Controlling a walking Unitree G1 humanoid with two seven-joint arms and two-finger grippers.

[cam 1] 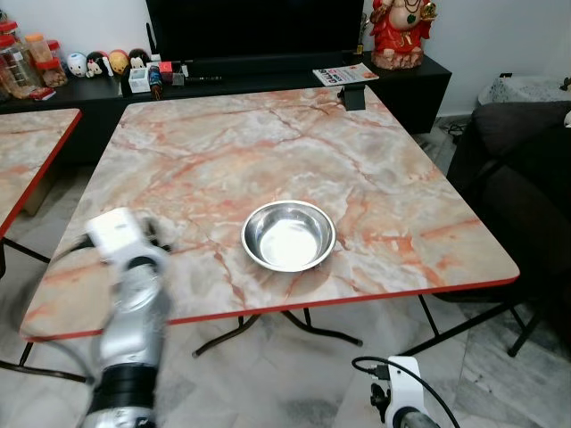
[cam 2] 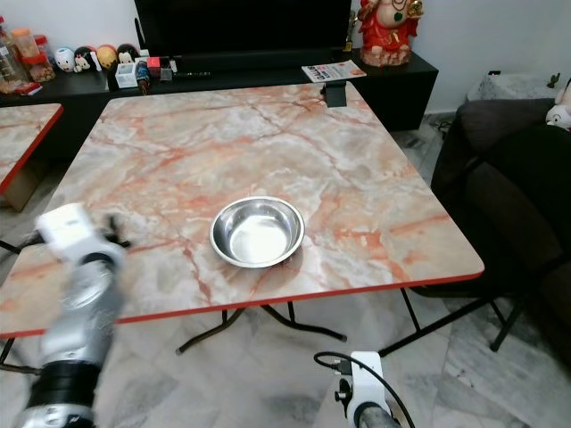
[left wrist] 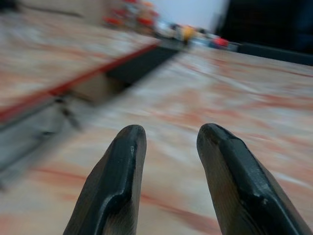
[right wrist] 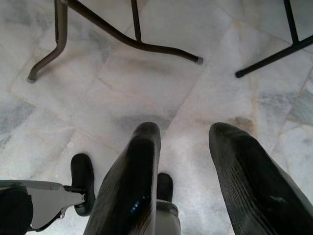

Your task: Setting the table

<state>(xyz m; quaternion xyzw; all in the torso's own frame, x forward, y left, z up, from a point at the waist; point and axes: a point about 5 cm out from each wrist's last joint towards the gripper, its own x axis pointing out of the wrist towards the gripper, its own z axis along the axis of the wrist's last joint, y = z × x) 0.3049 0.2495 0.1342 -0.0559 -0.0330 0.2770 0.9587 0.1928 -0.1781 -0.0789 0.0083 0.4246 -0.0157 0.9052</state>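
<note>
A steel bowl [cam 1: 289,234] sits upright and empty on the marble-patterned table [cam 1: 375,178], toward the near edge and a little right of the middle of that edge. The left arm [cam 1: 132,303] reaches up over the table's near left part, blurred, with its wrist above the tabletop well to the left of the bowl and apart from it. In the left wrist view the left gripper [left wrist: 168,166] has its two black fingers [left wrist: 115,181] spread with a clear gap between them, holding nothing, low over the marbled surface and pointing toward the far left corner, where a second red-edged table [left wrist: 44,63] stands beside this one. The right gripper [right wrist: 183,171] hangs low below the table's near edge, fingers parted and empty, pointing down at the pale tiled floor [right wrist: 161,83] near the table's metal legs [right wrist: 132,41]
</note>
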